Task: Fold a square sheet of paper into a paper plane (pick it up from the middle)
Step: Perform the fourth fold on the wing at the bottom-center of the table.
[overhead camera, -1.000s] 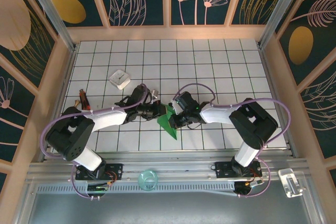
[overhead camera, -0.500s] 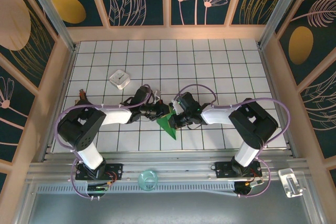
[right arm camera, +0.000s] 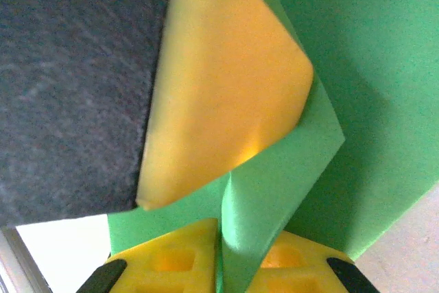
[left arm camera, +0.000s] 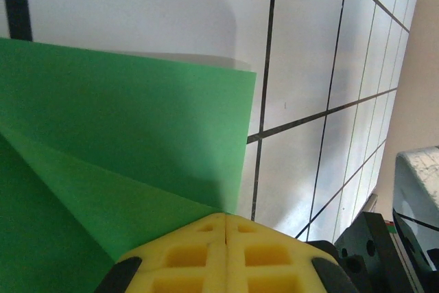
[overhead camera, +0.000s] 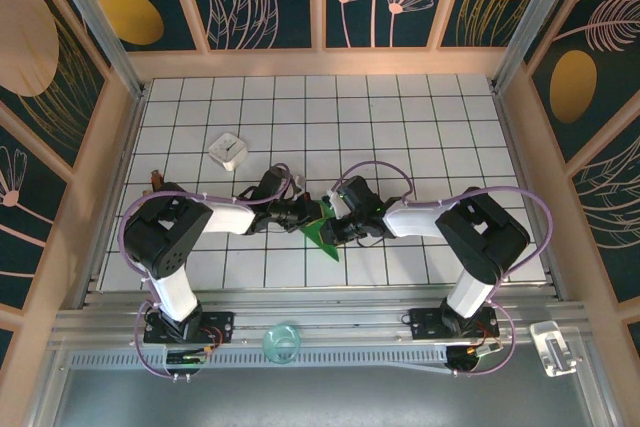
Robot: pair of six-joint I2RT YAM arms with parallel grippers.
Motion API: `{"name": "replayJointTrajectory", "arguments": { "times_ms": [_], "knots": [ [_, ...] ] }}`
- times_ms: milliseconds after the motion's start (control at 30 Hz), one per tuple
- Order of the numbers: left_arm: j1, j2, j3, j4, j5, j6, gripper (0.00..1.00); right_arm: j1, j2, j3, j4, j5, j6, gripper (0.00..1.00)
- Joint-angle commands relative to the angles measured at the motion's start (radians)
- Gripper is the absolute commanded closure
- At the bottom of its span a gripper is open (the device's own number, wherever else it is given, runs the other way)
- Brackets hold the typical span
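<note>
The square sheet of paper [left arm camera: 137, 135], partly folded, has stayed mid-surface [overhead camera: 400, 127] towards its near edge, loosely between the right pincer's parted jaws while the clenched left pincer [left arm camera: 226, 238] edged closer, probably pressing a crease.

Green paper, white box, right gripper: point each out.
green paper [overhead camera: 322, 239], top external view, its near pointed part.
white box [overhead camera: 228, 151], top external view, middle of its top.
right gripper [right arm camera: 226, 259], right wrist view, midway between its jaws.

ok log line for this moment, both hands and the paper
left hand: shut on green paper | right hand: part open around its fold | paper: creased, between both hands
</note>
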Motion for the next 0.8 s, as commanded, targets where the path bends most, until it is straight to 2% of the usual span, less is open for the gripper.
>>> {"name": "replayJointTrajectory", "arguments": {
  "times_ms": [0, 233, 400, 500, 767],
  "knots": [
    [0.008, 0.001, -0.019, -0.003, -0.013, 0.025, 0.94, -0.007, 0.001, -0.029, -0.047, 0.023, 0.015, 0.85],
    [0.009, -0.018, -0.051, 0.026, -0.011, 0.022, 0.92, -0.002, -0.045, -0.042, -0.039, 0.049, 0.038, 0.83],
    [0.009, -0.035, -0.065, 0.107, 0.008, -0.020, 0.85, 0.030, -0.069, -0.019, -0.078, 0.203, 0.002, 0.92],
    [0.008, -0.053, -0.054, 0.137, 0.015, -0.040, 0.83, 0.058, -0.075, -0.008, -0.089, 0.307, -0.024, 0.94],
    [0.019, -0.115, -0.006, 0.086, -0.007, -0.036, 0.75, 0.080, -0.135, -0.026, -0.031, 0.461, -0.049, 0.96]
  ]
}}
